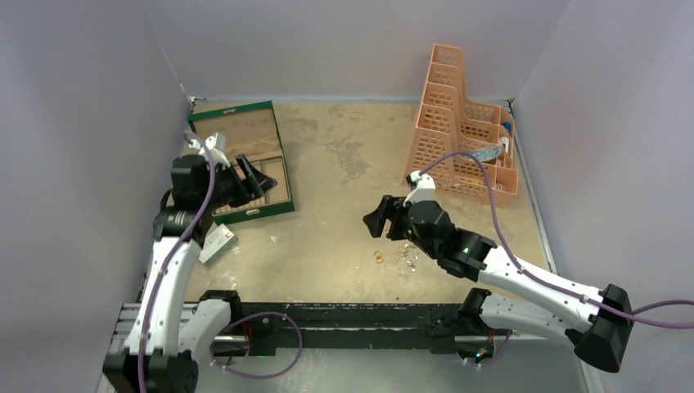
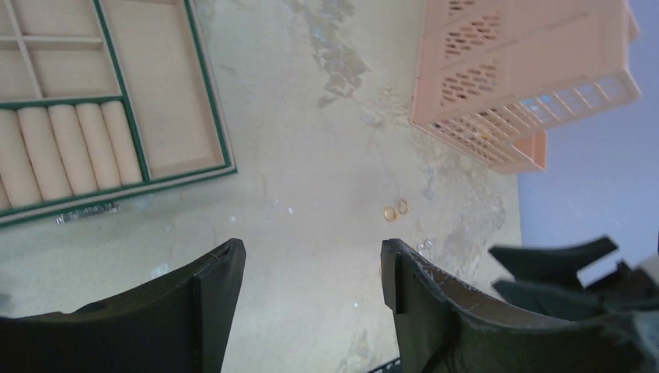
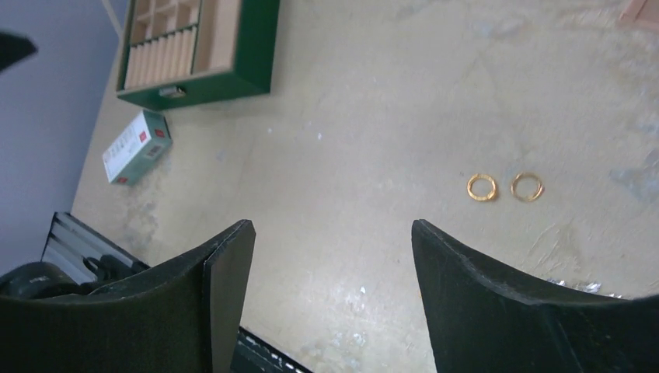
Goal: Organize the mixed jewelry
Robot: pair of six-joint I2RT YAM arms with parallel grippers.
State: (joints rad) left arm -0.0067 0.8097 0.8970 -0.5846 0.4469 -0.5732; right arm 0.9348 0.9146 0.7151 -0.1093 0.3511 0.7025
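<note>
Pale walls enclose a worn tan table (image 1: 344, 164). A green box (image 1: 262, 212) with beige lining sits at the far left and a peach basket rack (image 1: 458, 123) at the far right.

**Location of parts.** Two gold rings (image 3: 482, 187) lie flat on the bare table, just beside each other and apart from the box. A silvery chain piece (image 1: 408, 259) lies near them, on the side toward the right arm. It is too small to make out in detail.

**Gripper state.**
- The right gripper (image 3: 330, 233) hangs near the rings with its jaws spread wide and nothing between them.
- The left gripper (image 2: 311, 252) hovers over the near end of the box. Its jaws stand apart and hold nothing.

**Handling properties (estimated).**
- The rings are probably very light, stiff and smooth. Because they lie flat, they give the pads little height to catch and are likely to skid or flip under a glancing touch.
- The chain piece is probably limp and will sag or bunch when lifted.

**Recommended hold.**
- Take one ring at a time. Bring the fingertips down to the table on opposite outer edges of the band, then pinch across it.
- Pinch the chain piece at its bunched middle, not at a loose end.
</note>
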